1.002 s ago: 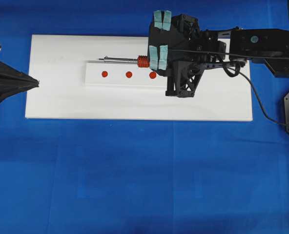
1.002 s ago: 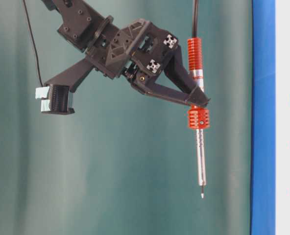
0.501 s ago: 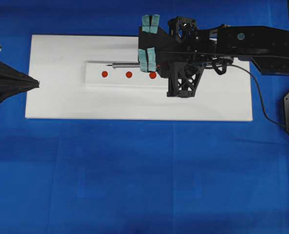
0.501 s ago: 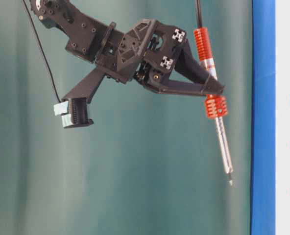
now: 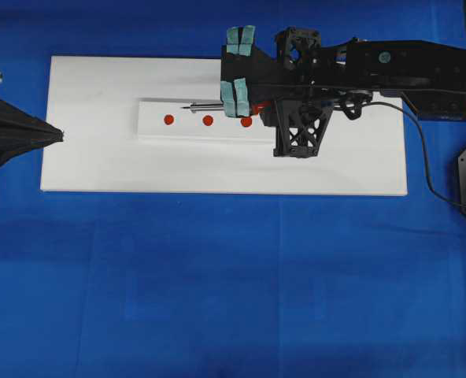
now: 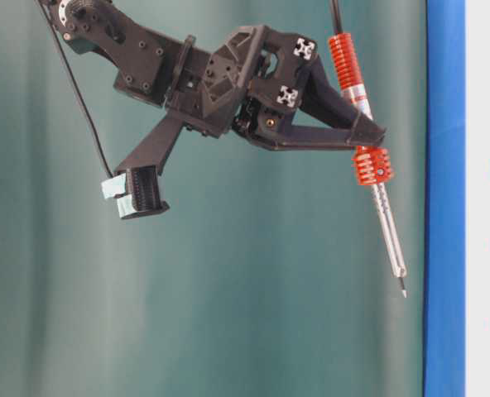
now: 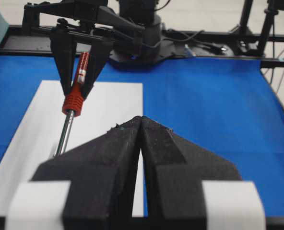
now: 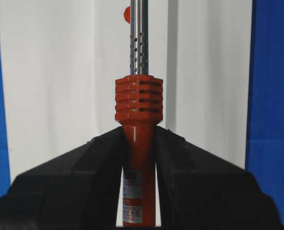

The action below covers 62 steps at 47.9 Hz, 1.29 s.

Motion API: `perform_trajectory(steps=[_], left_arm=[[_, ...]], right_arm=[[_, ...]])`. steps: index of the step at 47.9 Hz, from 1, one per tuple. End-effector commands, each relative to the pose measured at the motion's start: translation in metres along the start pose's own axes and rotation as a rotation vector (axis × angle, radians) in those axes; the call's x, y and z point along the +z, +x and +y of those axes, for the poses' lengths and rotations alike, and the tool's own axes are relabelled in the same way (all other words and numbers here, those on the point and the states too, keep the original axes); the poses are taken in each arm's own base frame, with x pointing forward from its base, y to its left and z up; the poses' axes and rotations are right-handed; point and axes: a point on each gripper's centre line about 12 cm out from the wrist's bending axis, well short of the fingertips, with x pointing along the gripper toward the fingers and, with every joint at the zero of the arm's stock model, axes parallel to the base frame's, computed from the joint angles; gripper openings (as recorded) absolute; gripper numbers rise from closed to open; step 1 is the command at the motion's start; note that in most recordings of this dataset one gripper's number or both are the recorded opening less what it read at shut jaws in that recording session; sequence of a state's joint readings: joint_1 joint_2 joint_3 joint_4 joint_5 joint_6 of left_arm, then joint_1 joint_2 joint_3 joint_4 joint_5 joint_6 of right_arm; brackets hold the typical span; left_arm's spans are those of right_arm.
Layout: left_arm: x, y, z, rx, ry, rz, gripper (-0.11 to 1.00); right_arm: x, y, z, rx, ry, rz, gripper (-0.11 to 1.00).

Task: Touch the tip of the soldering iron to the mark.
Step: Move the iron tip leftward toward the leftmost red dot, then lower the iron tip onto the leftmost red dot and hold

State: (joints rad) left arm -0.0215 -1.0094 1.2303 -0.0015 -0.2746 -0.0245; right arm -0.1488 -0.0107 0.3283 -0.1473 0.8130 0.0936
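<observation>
Right fingers (image 8: 138,143) clamped on soldering iron (image 6: 381,217), tip slanted toward 9 o'clock above red marks (image 5: 208,120), apart, for aimed touch. Left fingers (image 7: 141,129) shut, empty, parked at board (image 5: 99,157) edge.

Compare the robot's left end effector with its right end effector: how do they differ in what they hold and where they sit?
The right end effector grips the soldering iron; the left end effector is shut on nothing. The right hangs over the white board; the left sits at its left edge. Both are black.
</observation>
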Motion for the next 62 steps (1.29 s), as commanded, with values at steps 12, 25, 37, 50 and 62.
perform_trajectory(steps=[12, 25, 37, 50, 62], left_arm=[[0.003, 0.001, 0.000, 0.000, 0.005, -0.009, 0.00], [0.004, 0.001, 0.000, 0.000, 0.003, -0.011, 0.00], [0.004, 0.001, 0.000, 0.000, 0.003, -0.011, 0.00], [0.003, 0.001, 0.000, -0.001, 0.003, -0.009, 0.00], [0.003, 0.002, 0.000, 0.001, 0.002, -0.005, 0.00]], right_arm=[[0.010, -0.011, -0.001, 0.002, 0.005, -0.044, 0.06], [0.009, -0.007, 0.001, 0.003, 0.004, -0.035, 0.06], [0.013, 0.014, 0.003, 0.006, 0.002, -0.026, 0.06], [0.019, 0.044, 0.007, 0.012, -0.005, -0.014, 0.06], [0.017, 0.064, 0.003, 0.007, 0.002, 0.024, 0.06]])
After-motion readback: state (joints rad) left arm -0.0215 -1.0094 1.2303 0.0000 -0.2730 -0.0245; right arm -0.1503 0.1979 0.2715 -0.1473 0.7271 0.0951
